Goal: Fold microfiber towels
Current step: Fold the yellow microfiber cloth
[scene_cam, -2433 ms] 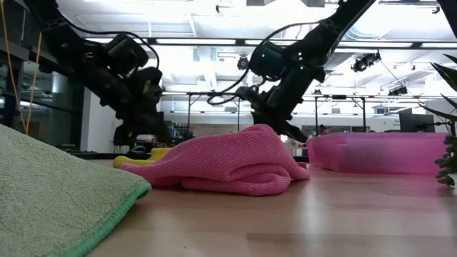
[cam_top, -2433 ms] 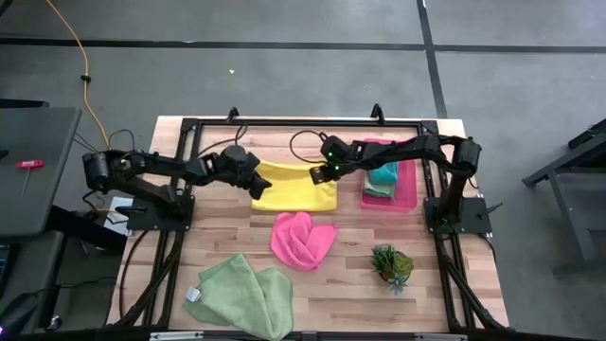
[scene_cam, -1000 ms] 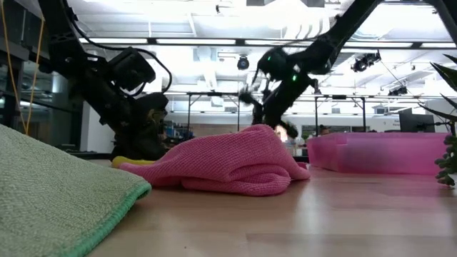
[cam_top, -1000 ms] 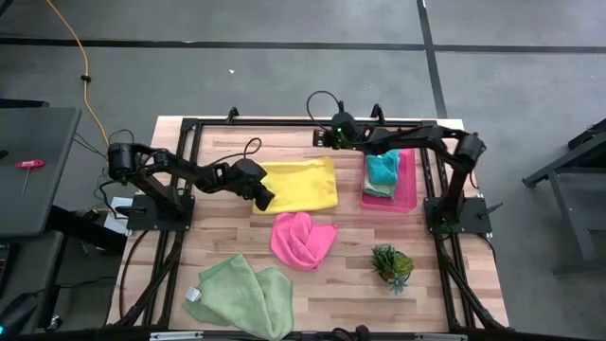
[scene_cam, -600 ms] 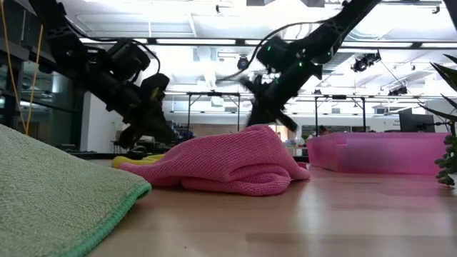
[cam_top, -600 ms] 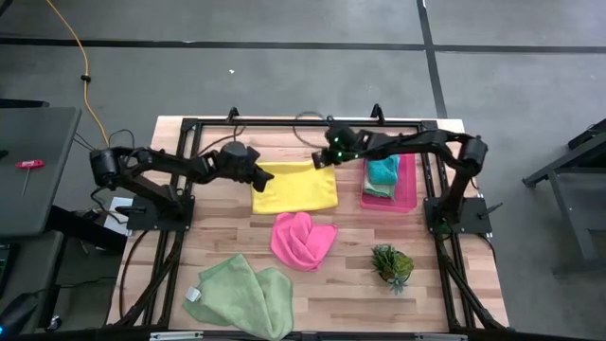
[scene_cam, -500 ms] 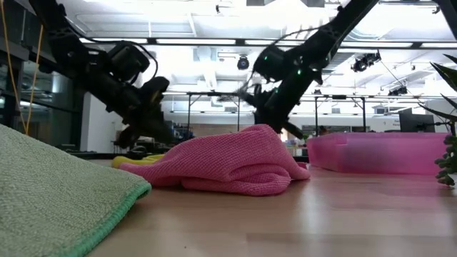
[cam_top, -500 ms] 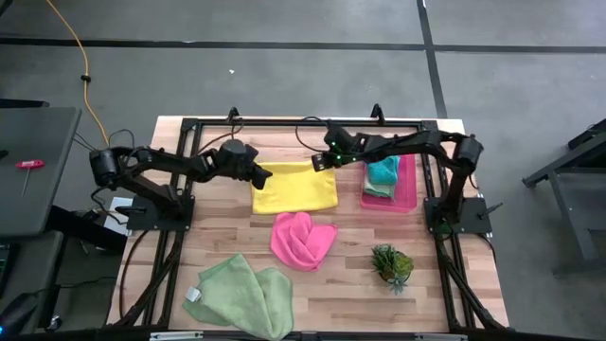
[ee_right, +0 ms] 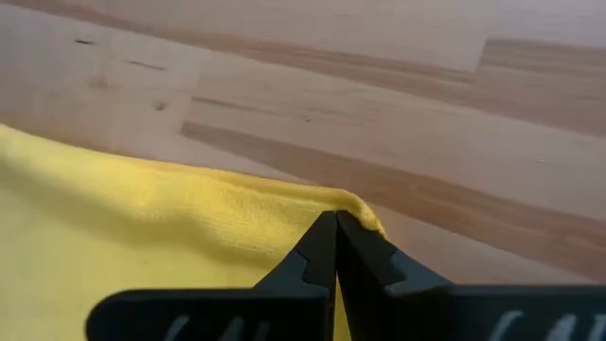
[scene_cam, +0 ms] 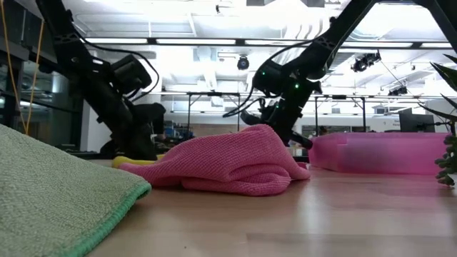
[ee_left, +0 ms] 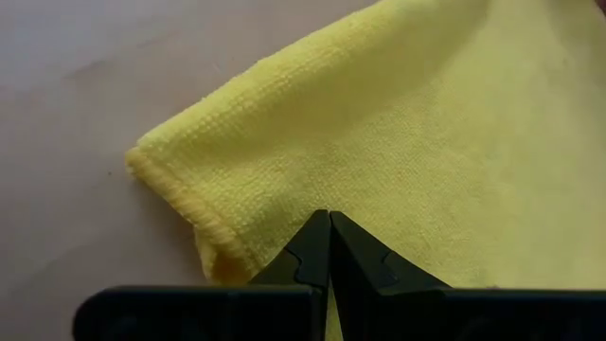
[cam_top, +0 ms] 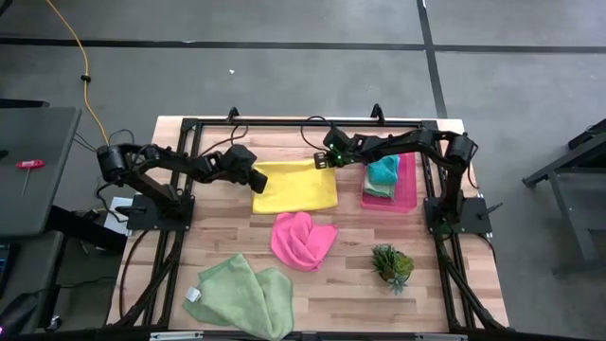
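Currently pinching two corners of the flat yellow fuzzy microfiber towel at the far middle of the table: left gripper clamped on the far-left corner, right gripper clamped on the far-right corner, both pairs of jaws fully closed. Hold on the right looks shallow, at the very hem; possibly on one layer only, hard to confirm from the wrist view.

Risks: corner slipping free on lift; uneven pull skewing the fold; dragged edge catching the crumpled hot pink towel just in front.

Elsewhere: teal towel lying in the rigid pink plastic tray; pale green towels heaped at the near-left edge; small spiky green plant near right.

Surface: pale wood-plank table, black frame rails. Beyond: grey floor, bright ceiling-lit workshop.
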`<state>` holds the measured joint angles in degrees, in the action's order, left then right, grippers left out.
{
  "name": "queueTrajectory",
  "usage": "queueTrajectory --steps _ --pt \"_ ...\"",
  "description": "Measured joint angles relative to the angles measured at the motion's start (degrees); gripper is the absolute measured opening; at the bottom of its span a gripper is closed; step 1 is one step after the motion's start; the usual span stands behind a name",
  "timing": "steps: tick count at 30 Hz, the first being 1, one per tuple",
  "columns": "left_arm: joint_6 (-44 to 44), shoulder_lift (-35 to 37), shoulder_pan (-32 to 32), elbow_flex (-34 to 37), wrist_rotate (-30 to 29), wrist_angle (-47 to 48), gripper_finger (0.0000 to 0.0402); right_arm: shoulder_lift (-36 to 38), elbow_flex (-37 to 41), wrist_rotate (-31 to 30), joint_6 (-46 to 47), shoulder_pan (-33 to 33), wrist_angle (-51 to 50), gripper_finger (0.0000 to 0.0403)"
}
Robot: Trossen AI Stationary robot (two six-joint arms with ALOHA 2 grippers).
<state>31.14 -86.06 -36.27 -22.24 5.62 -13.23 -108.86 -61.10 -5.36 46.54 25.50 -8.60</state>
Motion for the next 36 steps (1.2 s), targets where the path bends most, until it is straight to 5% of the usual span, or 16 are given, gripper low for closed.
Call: queueTrajectory --steps 10,24,36 --pt "-4.08 0.12 -0.95 0.02 -0.15 0.79 0.0 0.02 -0.01 -4.23 2.26 0.0 -3.97 0.0" --pt "-5.92 7.27 -2.45 0.33 0.9 1.88 0.0 1.93 -0.01 -8.15 2.81 0.32 3.7 0.0" --pt "-5.84 15.36 -8.48 0.2 -0.77 1.64 0.0 4.68 -0.01 -3.53 0.79 1.56 2.22 0.0"
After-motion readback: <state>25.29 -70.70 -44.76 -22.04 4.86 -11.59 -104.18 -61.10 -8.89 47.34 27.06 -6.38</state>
